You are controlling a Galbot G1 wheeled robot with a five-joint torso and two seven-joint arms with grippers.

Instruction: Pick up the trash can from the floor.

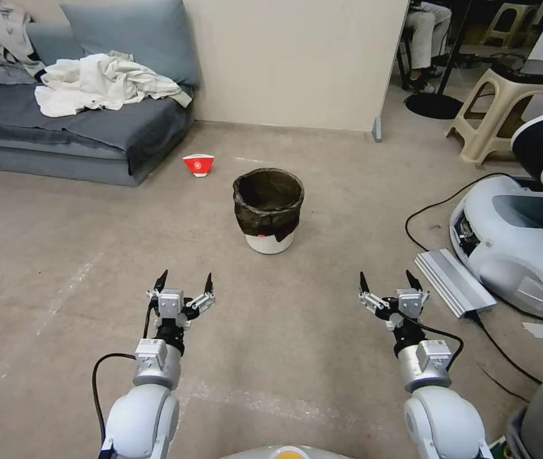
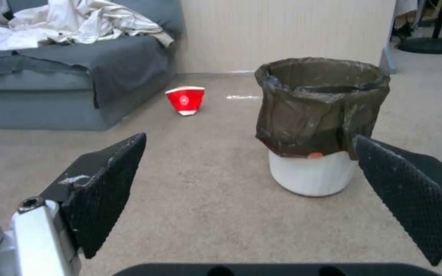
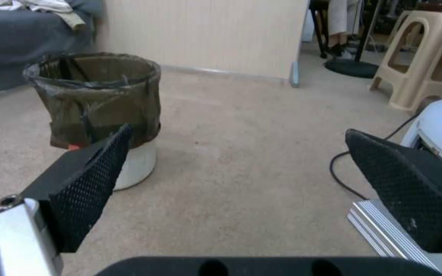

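Note:
The trash can [image 1: 268, 209] is a small white bin lined with a dark brown bag folded over its rim. It stands upright on the beige floor [image 1: 297, 331], straight ahead of me. Both wrist views face it from low down: trash can [image 2: 319, 122], trash can [image 3: 101, 111]. My left gripper [image 1: 185, 280] hovers open, short of the can and off to its left. My right gripper [image 1: 385, 281] is open too, short of the can on its right. Nothing sits between either pair of fingers.
A red-and-white paper bowl [image 1: 198, 165] stands upright beyond the can, near a grey sofa [image 1: 73, 127] with clothes on it. Another robot base [image 1: 520, 242], a black cable [image 1: 437, 210] and a ribbed metal block [image 1: 455, 280] crowd the right. A beige stool [image 1: 507, 108] stands farther back.

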